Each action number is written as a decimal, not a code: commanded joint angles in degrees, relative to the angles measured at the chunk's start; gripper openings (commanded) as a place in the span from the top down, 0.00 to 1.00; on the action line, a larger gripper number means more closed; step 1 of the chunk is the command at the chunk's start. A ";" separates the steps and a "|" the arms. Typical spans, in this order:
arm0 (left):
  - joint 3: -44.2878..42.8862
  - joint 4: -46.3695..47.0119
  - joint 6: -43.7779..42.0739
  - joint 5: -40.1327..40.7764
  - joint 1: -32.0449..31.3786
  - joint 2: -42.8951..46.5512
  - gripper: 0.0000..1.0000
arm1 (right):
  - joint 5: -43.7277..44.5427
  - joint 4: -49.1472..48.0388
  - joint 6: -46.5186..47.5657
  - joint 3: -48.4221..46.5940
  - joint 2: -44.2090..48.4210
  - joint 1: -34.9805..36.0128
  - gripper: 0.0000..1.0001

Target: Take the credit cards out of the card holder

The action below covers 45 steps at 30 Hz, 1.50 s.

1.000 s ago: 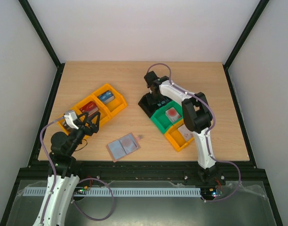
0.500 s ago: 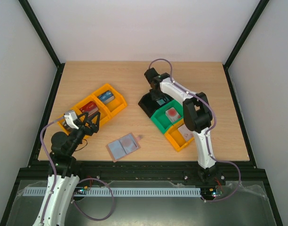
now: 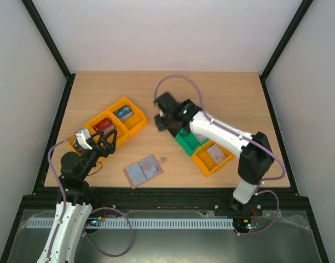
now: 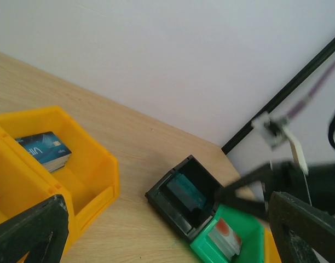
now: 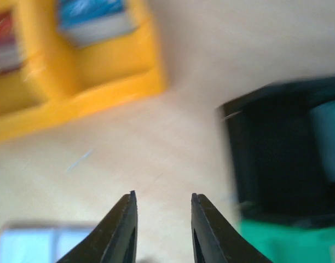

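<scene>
Card holder point(image 3: 143, 170) lies open, right of left claw point(image 3: 107, 140), long axis slanted. Left claw spread wide; right claw point(image 5: 162, 194) slightly parted, empty.

Pale wooden table top point(image 3: 233, 93) boxed in by plain white walls point(image 3: 167, 33) on three sides, black frame struts point(image 3: 48, 37) rising at the back corners, dark grey ledge point(image 3: 173, 246) along the near edge, under soft, even light.
</scene>
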State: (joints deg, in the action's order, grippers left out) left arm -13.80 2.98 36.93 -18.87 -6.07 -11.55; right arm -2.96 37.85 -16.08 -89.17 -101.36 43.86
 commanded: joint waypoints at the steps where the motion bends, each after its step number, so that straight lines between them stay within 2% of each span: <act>1: 0.32 0.05 1.43 -1.49 0.27 -0.55 0.00 | -0.23 -4.41 -10.35 11.38 0.41 10.97 0.71; 5: -0.58 -5.39 5.83 -4.85 0.10 -1.23 0.01 | -4.09 -9.44 -17.68 17.93 0.06 16.99 0.68; 8: -2.04 -13.62 7.18 -4.94 -0.06 -3.21 0.02 | -7.07 -15.35 -22.03 23.80 0.42 18.87 0.68; 11: -2.00 -18.86 7.62 -5.29 -1.33 -7.57 0.06 | -5.32 -17.91 -24.49 27.44 0.78 20.01 0.68; 19: -1.32 -19.47 9.61 -3.54 -8.86 -19.05 0.09 | -0.79 -21.22 -27.52 32.55 0.50 20.75 0.64; 26: 0.31 -17.90 12.79 -0.48 -12.51 -27.62 0.09 | 0.51 -25.29 -30.74 33.95 0.73 20.67 0.64; 35: 2.83 -13.95 15.34 -0.10 -14.85 -34.06 0.10 | -3.73 -31.69 -34.15 35.77 0.52 19.70 0.68; 45: 4.86 -7.97 16.60 -1.79 -15.20 -35.63 0.10 | -13.28 -37.52 -30.64 37.20 0.99 19.60 0.70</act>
State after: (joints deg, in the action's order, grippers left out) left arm -10.83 -6.59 52.53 -19.68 -20.99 -46.00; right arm -12.12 3.05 -48.18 -52.58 -100.92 63.33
